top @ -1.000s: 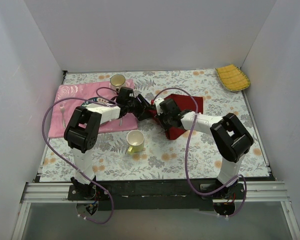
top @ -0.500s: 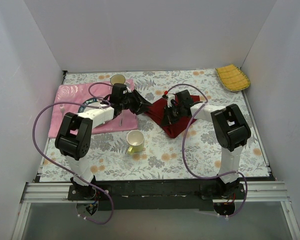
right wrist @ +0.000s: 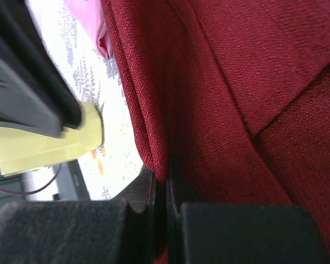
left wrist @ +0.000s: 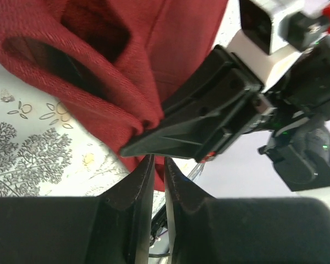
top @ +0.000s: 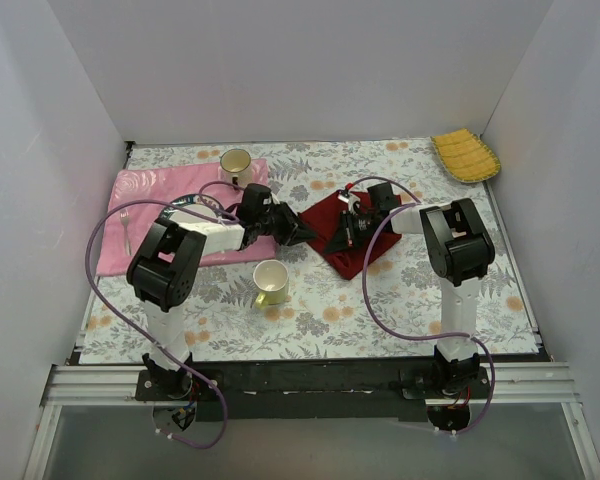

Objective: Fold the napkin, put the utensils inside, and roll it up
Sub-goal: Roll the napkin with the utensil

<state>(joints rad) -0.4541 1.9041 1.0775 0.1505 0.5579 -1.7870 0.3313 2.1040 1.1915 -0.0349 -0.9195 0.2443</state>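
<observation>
The maroon napkin (top: 365,238) lies bunched on the floral table (top: 330,330) right of centre. Both grippers meet at its left side. My left gripper (top: 302,233) has its jaws drawn almost together near the napkin's (left wrist: 99,71) folded edge, with nothing between the tips of the left gripper (left wrist: 159,159). My right gripper (top: 346,226) is shut on a fold of the napkin (right wrist: 236,82), pinched at the tips of the right gripper (right wrist: 166,173). Its black finger (left wrist: 209,115) crosses just beyond my left fingertips. A small fork (top: 126,228) lies on the pink cloth far left.
The pink patterned cloth (top: 150,195) covers the left of the table, with a cup (top: 235,160) at its back edge. A yellow-green cup (top: 271,283) stands in front of the grippers. A yellow ribbed cloth (top: 465,155) sits in the back right corner. White walls enclose the table.
My left gripper's jaws have nearly closed, with nothing between them. My right gripper has turned at the wrist, still holding the napkin, and the cloth has shifted with it.
</observation>
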